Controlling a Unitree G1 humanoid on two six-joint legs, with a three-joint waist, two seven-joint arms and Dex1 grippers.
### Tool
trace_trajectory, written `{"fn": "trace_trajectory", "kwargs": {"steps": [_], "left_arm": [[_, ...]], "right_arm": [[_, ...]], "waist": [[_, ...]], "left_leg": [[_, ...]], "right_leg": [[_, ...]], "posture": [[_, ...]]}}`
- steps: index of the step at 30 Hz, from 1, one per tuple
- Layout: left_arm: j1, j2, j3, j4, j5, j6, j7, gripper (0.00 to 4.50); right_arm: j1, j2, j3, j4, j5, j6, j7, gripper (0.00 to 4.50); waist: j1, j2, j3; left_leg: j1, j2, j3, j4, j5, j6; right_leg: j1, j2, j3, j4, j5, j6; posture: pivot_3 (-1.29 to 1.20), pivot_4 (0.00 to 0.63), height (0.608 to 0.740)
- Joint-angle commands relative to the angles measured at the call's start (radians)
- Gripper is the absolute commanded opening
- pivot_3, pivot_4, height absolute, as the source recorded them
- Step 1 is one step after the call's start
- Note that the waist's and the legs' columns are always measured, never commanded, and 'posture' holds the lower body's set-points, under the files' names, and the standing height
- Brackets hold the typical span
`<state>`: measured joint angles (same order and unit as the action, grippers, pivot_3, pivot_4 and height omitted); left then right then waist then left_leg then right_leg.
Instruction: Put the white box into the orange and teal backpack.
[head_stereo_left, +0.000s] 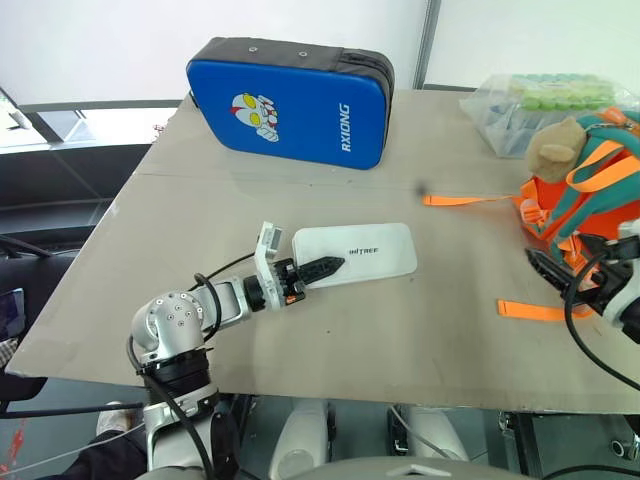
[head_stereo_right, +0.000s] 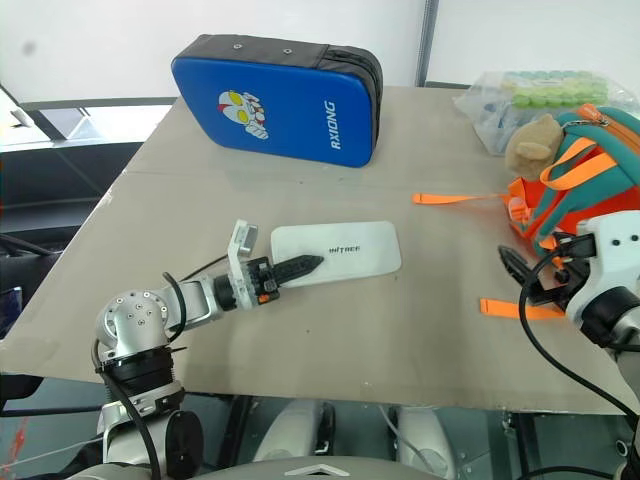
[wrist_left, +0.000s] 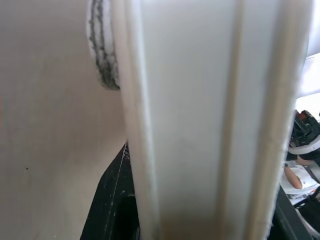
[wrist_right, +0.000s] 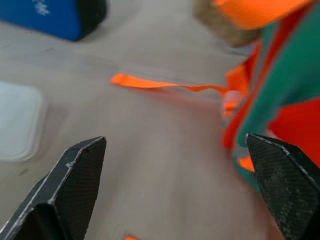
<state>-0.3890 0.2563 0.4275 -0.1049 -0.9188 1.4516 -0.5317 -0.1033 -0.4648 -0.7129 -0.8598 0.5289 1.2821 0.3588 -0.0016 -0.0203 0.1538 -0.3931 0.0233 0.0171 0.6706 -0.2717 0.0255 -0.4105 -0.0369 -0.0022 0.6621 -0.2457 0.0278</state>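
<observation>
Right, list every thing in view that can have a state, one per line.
Flat white box with rounded corners: held up off the table, one end clamped.
Left gripper: shut on the white box.
Right gripper: open, holding nothing, beside the backpack.
Orange and teal backpack: on the table, straps trailing loose.
Blue zippered case: closed, propped on its edge.

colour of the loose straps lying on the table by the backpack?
Orange straps, clearest in the left eye view.
</observation>
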Motion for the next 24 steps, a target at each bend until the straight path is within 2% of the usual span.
{"fn": "trace_trajectory", "kwargs": {"steps": [1, 6, 9, 13, 16, 20, 24], "left_arm": [[-0.026, 0.013, -0.026, -0.05, -0.048, -0.042, -0.033, 1.1], [-0.01, 0.037, -0.066, -0.061, -0.045, -0.094, -0.054, 1.1], [0.002, 0.041, -0.062, -0.074, -0.052, -0.135, -0.055, 1.1], [0.024, 0.023, -0.056, -0.095, -0.058, -0.186, -0.031, 1.1], [0.047, 0.005, -0.045, -0.118, -0.073, -0.225, -0.008, 1.1], [0.05, -0.016, -0.025, -0.125, -0.081, -0.292, 0.024, 1.1], [0.021, -0.027, -0.006, -0.113, -0.044, -0.425, 0.046, 1.1]], "right_arm": [[-0.126, 0.037, 0.031, 0.082, -0.074, -0.031, -0.154, 4.5], [-0.309, 0.069, 0.166, 0.356, -0.199, -0.241, -0.266, 4.5], [-0.371, 0.052, 0.253, 0.553, -0.273, -0.425, -0.262, 3.7], [-0.397, 0.016, 0.287, 0.737, -0.294, -0.613, -0.197, 1.77], [-0.436, -0.016, 0.309, 0.845, -0.289, -0.74, -0.13, 0.05], [-0.501, -0.044, 0.351, 0.906, -0.215, -0.836, 0.043, 0.02], [-0.559, -0.073, 0.409, 0.8, 0.013, -0.769, 0.371, 0.02]], "waist": [[-0.003, 0.0, 0.0], [-0.012, 0.0, 0.0], [-0.012, 0.001, 0.0], [-0.01, 0.001, 0.0], [-0.011, 0.001, 0.001], [-0.014, 0.001, 0.001], [-0.018, 0.003, 0.002]], "left_leg": [[0.0, 0.0, 0.0, 0.0, 0.0, 0.0], [-0.001, -0.001, 0.001, 0.0, 0.0, 0.0], [-0.002, -0.001, 0.002, -0.001, 0.0, -0.001], [-0.003, 0.0, 0.001, -0.002, 0.001, -0.001], [-0.003, 0.0, 0.003, -0.001, 0.0, 0.0], [-0.002, 0.0, 0.003, -0.001, 0.0, 0.0], [-0.001, 0.001, 0.003, -0.001, 0.0, 0.0]], "right_leg": [[0.0, 0.0, 0.0, 0.0, 0.0, 0.0], [-0.001, 0.0, 0.001, 0.0, 0.0, 0.0], [-0.003, 0.001, 0.003, -0.001, 0.0, 0.0], [-0.003, 0.0, 0.002, -0.002, 0.0, 0.0], [-0.003, -0.001, 0.004, -0.002, 0.0, 0.0], [-0.003, -0.001, 0.004, -0.001, 0.0, 0.0], [-0.003, 0.001, 0.005, -0.001, 0.0, 0.0]], "posture": [[0.0, 0.15, 0.74], [0.0, 0.15, 0.74], [0.0, 0.15, 0.74], [0.0, 0.15, 0.74], [0.0, 0.15, 0.74], [0.0, 0.15, 0.74], [0.0, 0.15, 0.74]]}}
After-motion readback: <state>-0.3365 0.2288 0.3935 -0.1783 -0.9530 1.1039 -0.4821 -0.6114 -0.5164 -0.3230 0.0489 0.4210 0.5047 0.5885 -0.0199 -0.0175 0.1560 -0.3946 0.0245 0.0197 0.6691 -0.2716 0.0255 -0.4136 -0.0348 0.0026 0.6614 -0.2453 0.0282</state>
